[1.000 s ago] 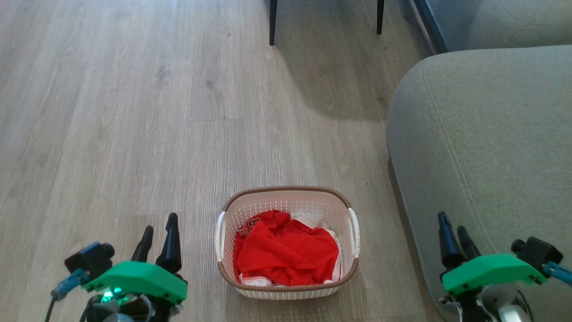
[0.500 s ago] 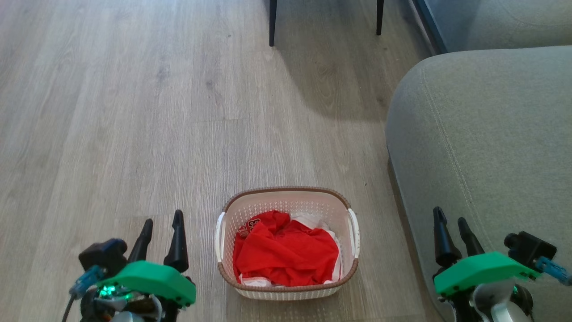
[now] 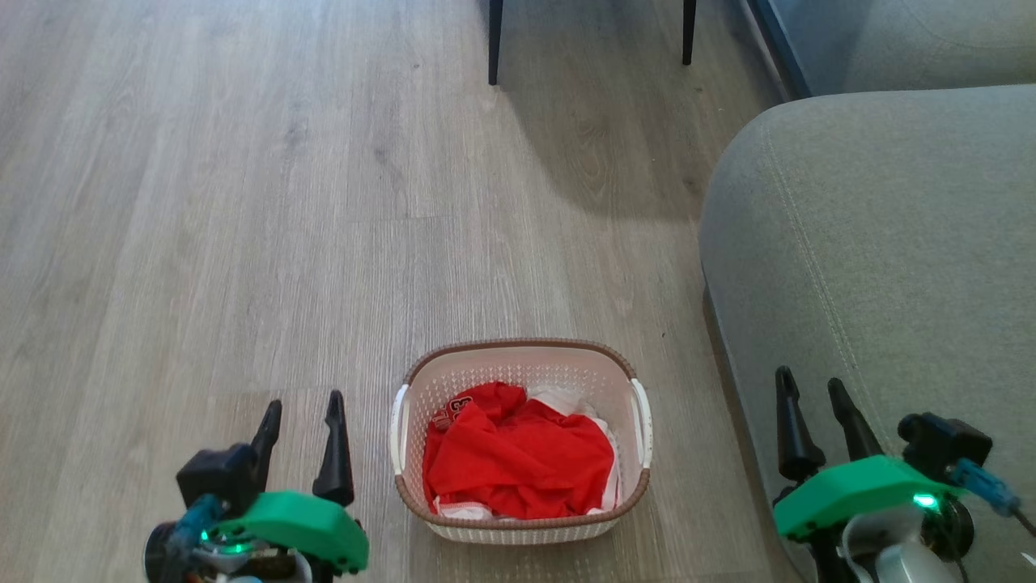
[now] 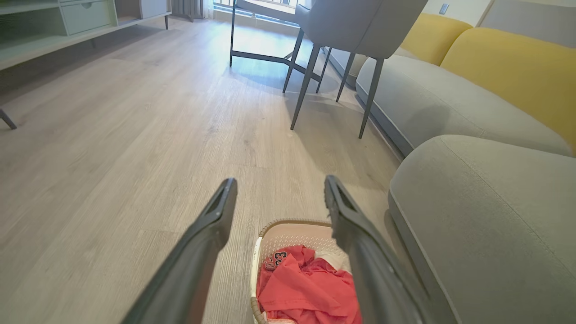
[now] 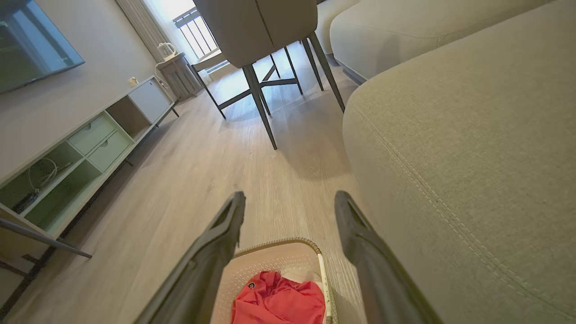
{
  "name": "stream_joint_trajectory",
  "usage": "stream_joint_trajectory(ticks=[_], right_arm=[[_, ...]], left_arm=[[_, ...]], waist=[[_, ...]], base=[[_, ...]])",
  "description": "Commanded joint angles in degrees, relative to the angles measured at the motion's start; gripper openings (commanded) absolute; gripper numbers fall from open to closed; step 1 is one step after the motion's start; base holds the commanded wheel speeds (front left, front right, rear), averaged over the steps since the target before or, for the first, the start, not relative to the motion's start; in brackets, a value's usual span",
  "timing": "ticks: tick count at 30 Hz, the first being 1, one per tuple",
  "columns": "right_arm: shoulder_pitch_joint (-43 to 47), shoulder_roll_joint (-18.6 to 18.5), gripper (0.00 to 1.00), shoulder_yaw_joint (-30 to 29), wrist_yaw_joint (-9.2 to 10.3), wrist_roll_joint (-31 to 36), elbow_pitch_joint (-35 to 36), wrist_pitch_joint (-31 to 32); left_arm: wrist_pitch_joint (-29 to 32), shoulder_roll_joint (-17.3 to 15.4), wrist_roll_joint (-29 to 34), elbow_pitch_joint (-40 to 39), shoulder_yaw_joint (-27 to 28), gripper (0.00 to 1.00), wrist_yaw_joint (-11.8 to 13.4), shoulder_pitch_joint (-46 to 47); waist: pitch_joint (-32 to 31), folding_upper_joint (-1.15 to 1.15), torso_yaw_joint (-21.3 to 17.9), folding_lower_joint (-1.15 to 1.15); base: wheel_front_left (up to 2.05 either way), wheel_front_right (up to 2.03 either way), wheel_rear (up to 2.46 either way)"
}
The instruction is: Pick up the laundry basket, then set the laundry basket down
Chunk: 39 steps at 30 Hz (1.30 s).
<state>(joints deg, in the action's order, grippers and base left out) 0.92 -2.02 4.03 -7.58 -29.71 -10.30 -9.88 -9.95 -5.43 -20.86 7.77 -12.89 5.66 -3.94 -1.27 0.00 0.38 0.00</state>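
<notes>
Floor (image 3: 243,202): pale grey-brown wood-look planks, matt, laid lengthwise away from the robot. Carries a soft shadow under the chair (image 4: 360,18).

Basket (image 3: 518,342): sits flat on the floor, low centre of the head view, just beside the rounded end of the sofa (image 3: 874,243) but apart from it. Cream perforated walls, brown rim, a white handle on each short side. Holds a crumpled red garment (image 3: 518,457) with white cloth showing at its edges.

Left gripper (image 3: 303,399): stands just left of the basket, level with the left handle, apart from it. Jaws parted wide, fingers pointing forward. In the left wrist view, frames the basket's far end between the two fingers.

Right gripper (image 3: 808,376): lies well to the right of the basket, against the sofa end in the head view. Jaws parted wide, much like the left. Cannot tell whether touching the sofa.

Room: grey sofa along the right, with yellow cushions (image 4: 508,72) farther on. Grey chair on thin dark legs beyond the basket. Low pale unit (image 5: 90,144) with open shelves and two drawers along the left wall, a dark screen (image 5: 31,45) above it. White kettle (image 5: 164,48) on a small cabinet near a bright window (image 5: 193,31).
</notes>
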Motion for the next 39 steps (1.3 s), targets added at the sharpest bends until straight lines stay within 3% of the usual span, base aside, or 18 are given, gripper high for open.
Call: stream_joint_trajectory(ticks=[1, 25, 39], right_arm=[[-1.76, -0.66, 1.0, 1.45, 0.07, 1.54, 2.27, -1.0], [-1.82, -0.86, 1.0, 4.5, 0.09, 16.98, 2.89, -5.02], [-1.96, -0.86, 1.0, 4.63, 0.09, 17.16, 2.13, -5.12]], left_arm=[[-0.93, -0.96, 1.64, -2.39, 0.91, 1.0, 0.48, 1.45], [-4.96, 0.02, 17.22, -1.47, 0.3, 1.0, 1.25, 0.09], [-5.05, 0.89, 17.89, -0.12, 1.66, 1.0, 0.17, -0.08]], waist=[[0.0, 0.0, 0.02, 0.0], [0.03, 0.0, 0.02, 0.0], [0.0, 0.0, -0.11, 0.0]], base=[[0.0, 0.0, 0.0], [0.0, 0.0, 0.0], [0.0, 0.0, 0.0]])
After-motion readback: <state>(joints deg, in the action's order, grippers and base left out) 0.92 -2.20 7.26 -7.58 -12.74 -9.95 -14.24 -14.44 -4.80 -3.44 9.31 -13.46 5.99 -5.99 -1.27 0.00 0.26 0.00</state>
